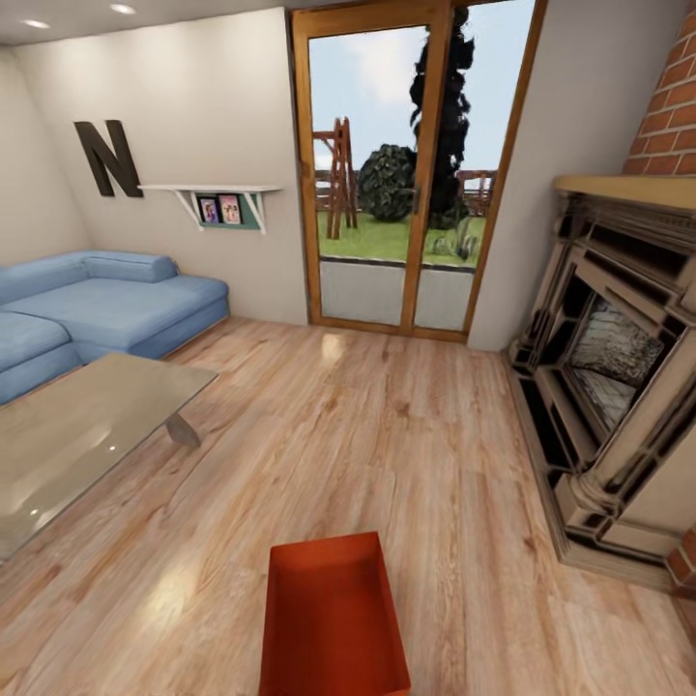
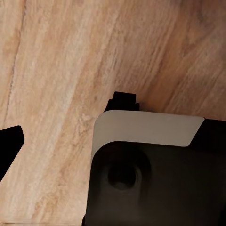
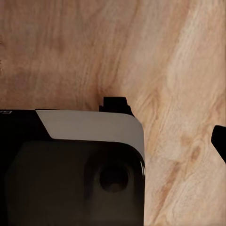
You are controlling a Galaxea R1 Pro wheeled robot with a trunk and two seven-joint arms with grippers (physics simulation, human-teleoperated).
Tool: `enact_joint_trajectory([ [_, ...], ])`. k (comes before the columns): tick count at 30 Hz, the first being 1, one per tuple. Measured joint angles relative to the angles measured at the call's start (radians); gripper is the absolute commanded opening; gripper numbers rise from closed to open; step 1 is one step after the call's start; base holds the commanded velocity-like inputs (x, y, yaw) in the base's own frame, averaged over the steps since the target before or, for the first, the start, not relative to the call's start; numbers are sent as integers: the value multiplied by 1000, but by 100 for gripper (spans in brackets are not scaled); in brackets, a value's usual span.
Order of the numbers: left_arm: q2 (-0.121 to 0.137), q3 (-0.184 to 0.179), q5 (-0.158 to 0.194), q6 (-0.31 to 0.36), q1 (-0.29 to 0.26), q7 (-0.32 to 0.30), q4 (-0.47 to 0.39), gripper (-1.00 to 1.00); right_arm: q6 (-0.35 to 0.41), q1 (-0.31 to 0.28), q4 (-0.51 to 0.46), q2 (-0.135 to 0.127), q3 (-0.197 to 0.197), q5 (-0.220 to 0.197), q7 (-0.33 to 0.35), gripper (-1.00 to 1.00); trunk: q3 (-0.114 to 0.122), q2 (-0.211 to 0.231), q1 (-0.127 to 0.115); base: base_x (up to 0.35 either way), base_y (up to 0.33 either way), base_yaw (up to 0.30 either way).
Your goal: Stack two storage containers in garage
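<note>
A storage container (image 1: 333, 619) lies on the floor (image 1: 387, 435), between the table (image 1: 77, 435) at left and the fireplace (image 1: 609, 387) at right.

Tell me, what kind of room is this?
It looks like a living room. There is a blue sofa, a glass coffee table and a fireplace, with a wood floor and a glass door to the garden.

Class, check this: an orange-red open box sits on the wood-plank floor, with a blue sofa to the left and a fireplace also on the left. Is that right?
Not quite. The fireplace stands on the right, not the left, as the head view shows. The orange-red box on the wood-plank floor and the blue sofa at left are correct.
</note>
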Motion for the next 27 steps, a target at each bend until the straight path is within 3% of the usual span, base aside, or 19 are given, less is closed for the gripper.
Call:
enact_joint_trajectory([
  [13,1,0,2,0,0,0,0,100,0,0,0,0,0,-1,0,100,-14,0,0,0,0,214],
  [22,1,0,1,0,0,0,0,100,0,0,0,0,0,0,0,100,-16,0,0,3,0,33],
  [27,1,1,2,0,0,0,1,100,0,0,0,0,0,0,0,100,-16,0,0,186,0,1],
])
